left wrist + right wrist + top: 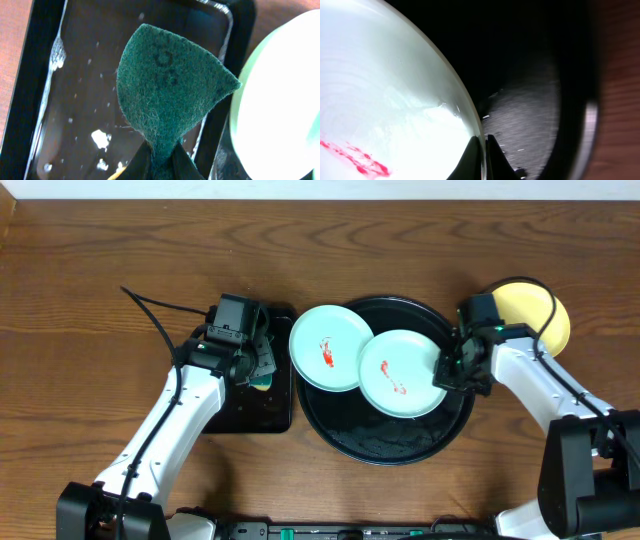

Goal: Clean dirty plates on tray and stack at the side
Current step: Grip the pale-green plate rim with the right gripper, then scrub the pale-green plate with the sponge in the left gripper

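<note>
Three plates, two trays, two grippers, one pad.

Right gripper is clenched on the rim of the right mint plate. In the wrist view the rim is pinched between the fingertips. That plate lies inside the round tray, with one red smear inward from the jaws.

The left mint plate is well beyond those jaws. It rests over the tray's left rim, touching the gripped plate, and has one smear.

The yellow plate sits behind the right gripper, off the tray, on the table.

Left gripper is clamped on one green pad, which fans out from the jaws above the small tray. The left mint plate is just beside the pad.
</note>
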You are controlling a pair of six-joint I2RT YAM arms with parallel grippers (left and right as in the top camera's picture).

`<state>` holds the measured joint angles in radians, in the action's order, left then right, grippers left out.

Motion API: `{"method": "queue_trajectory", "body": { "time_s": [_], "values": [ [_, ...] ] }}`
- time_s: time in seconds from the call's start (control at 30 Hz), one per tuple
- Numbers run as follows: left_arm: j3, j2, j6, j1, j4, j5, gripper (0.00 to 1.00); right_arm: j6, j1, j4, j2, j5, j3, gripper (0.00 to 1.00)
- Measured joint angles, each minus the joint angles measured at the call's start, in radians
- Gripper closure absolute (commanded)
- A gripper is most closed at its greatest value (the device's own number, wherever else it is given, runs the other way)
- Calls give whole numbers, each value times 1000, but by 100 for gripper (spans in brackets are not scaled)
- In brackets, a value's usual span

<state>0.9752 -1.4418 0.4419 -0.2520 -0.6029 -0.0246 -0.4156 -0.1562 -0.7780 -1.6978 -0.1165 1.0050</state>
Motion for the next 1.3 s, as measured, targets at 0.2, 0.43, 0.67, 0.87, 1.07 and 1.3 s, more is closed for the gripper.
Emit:
{"method": "queue_trajectory", "body": {
  "time_s": [0.2, 0.43, 0.67, 0.87, 1.07, 1.3],
  "values": [
    [3, 38, -55, 0, 63, -65, 93, 7, -77, 0, 0, -25, 0, 99],
    [31, 84, -74, -14, 87, -199, 93, 2, -118, -24, 0, -17, 0, 99],
    [31, 84, -77, -118, 88, -240, 92, 2, -118, -51, 0, 2, 0, 99],
    [32, 26, -73, -225, 159, -249, 93, 2, -118, -49, 0, 9, 0, 99],
    [33, -114, -50, -331, 318, -256, 92, 2, -118, -48, 0, 13, 0, 99],
    [34, -250, 48, -462, 443, -258, 93, 2, -118, -49, 0, 14, 0, 99]
  ]
}}
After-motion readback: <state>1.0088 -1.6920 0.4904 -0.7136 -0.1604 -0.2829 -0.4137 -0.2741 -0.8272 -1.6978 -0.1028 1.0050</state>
